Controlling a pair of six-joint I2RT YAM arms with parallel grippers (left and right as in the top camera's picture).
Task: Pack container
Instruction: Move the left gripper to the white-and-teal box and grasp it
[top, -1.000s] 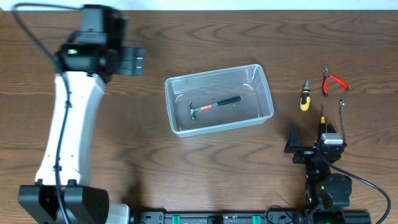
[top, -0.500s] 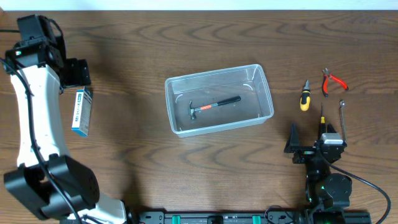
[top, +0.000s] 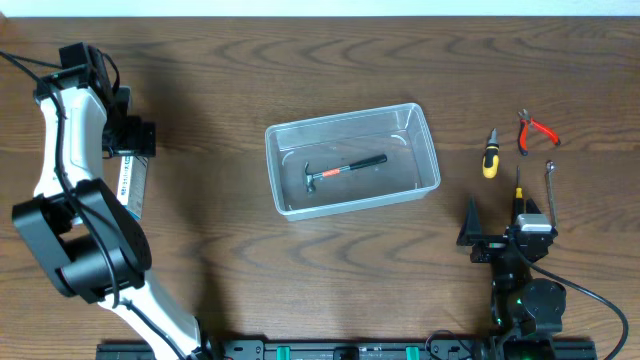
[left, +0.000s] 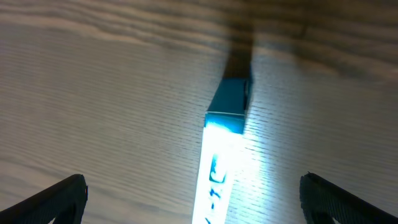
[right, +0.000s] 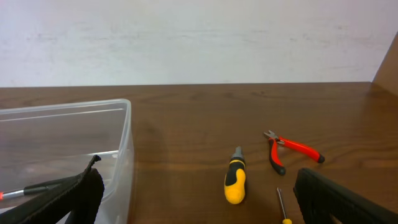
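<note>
At the far left of the desk (top: 230, 265), the left pincer (top: 130, 135), jaws wide, has swung over the blue-and-white box (top: 133, 188), likely next for the central container (top: 405, 165), which already holds a hammer (top: 345, 170); the right pincer (right: 198, 199) rests wide.

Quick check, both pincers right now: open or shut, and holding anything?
Left pincer: open, empty, above the box.
Right pincer: open, empty.
</note>
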